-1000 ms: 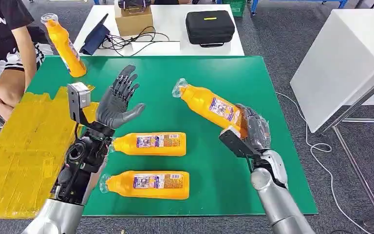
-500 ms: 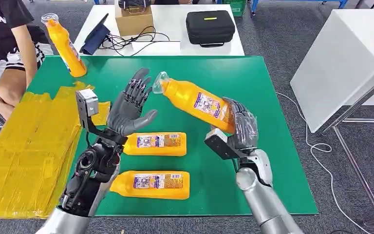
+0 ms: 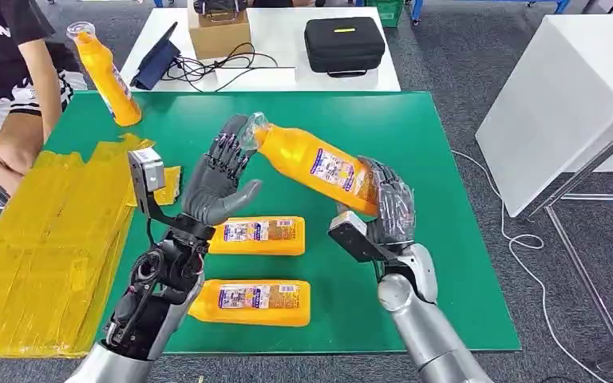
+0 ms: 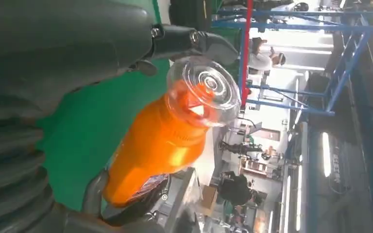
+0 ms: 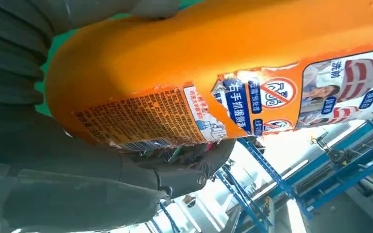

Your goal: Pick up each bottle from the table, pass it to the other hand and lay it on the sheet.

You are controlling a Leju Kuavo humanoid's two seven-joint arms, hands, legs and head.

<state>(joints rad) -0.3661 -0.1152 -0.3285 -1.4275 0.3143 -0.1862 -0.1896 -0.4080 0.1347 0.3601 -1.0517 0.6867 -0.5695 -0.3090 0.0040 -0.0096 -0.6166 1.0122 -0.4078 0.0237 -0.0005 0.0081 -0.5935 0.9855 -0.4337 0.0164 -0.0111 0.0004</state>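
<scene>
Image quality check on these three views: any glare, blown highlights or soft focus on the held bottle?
Head view: even light, held bottle sharp, label legible. Left wrist view: clear cap catches glare, background behind it blown out, left hand a blurred dark mass. Right wrist view: bottle very close, label print readable but soft toward the edges, bright overexposed background past the right hand.

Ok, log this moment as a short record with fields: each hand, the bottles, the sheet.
right hand: grips the base end of the raised bottle
left hand: fingers spread, at the raised bottle's capped end, no grip visible
lying bottles: two on the green table, near bottle, far bottle
fourth bottle: upright on the table's far left corner
yellow sheet: no bottle on it
</scene>
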